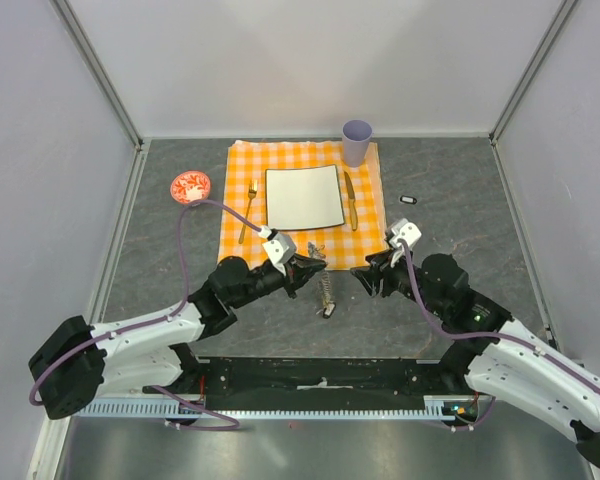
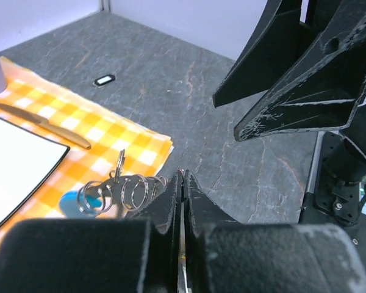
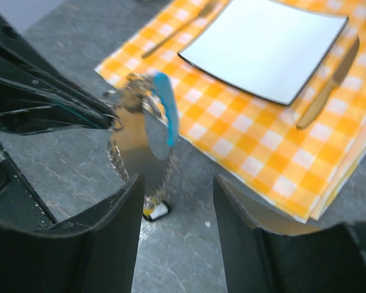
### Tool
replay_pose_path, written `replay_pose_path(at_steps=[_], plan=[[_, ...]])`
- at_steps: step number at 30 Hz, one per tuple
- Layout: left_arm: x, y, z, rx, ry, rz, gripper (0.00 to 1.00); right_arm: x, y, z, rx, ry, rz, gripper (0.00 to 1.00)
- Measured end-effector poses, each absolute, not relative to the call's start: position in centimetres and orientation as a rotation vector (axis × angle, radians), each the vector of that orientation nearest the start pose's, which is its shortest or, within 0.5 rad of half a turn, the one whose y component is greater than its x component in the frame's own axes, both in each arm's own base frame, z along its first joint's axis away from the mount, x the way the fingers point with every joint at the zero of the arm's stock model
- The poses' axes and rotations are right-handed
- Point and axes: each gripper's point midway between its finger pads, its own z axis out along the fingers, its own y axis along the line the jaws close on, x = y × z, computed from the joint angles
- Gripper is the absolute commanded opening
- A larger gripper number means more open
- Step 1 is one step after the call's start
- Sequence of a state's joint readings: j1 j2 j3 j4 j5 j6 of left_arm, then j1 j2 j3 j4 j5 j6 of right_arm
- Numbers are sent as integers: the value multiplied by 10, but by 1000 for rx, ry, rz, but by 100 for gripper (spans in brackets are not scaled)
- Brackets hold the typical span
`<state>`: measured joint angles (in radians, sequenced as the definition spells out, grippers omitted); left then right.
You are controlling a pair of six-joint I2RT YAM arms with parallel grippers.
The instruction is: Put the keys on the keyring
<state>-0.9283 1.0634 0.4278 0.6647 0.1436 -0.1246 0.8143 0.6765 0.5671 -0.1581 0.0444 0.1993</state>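
Near the middle of the top view, the left end effector (image 1: 305, 268) is clenched on the thin silvery wire keyring (image 2: 119, 192), whose coils bunch just beside the pinched fingertips. A small silvery key (image 2: 119, 163) stands up from the coils. The turquoise-blue curved tag (image 3: 165, 107) and short chain (image 3: 118, 163) hang over the grey stone-patterned bench (image 1: 160, 260), at the lower edge of the orange-and-white checked cloth (image 1: 242, 160). The right end effector (image 3: 177, 183) is released, with its fingers spread and nothing between them, just right of the keyring.

Bright even light, soft shadows, top view sharp, right wrist view blurred, near jaws out of focus
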Motion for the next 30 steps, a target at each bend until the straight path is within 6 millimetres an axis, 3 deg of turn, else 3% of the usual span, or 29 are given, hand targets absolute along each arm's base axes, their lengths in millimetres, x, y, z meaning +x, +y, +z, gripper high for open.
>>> replay_pose_path(at_steps=[6,11,18,27,30], plan=[[190,-325,235,809,1357,-1019,2,191,227,229,-695,1684,721,50],[180,-333,261,862,1270,-1077,2,183,247,235,-825,1652,789,44],[167,-329,277,893,1197,-1108,2,175,259,246,-905,1602,857,42],[160,-328,281,930,1164,-1120,2,166,266,272,-965,1513,923,36],[160,-328,279,937,1167,-1114,2,164,270,280,-1000,1489,937,28]])
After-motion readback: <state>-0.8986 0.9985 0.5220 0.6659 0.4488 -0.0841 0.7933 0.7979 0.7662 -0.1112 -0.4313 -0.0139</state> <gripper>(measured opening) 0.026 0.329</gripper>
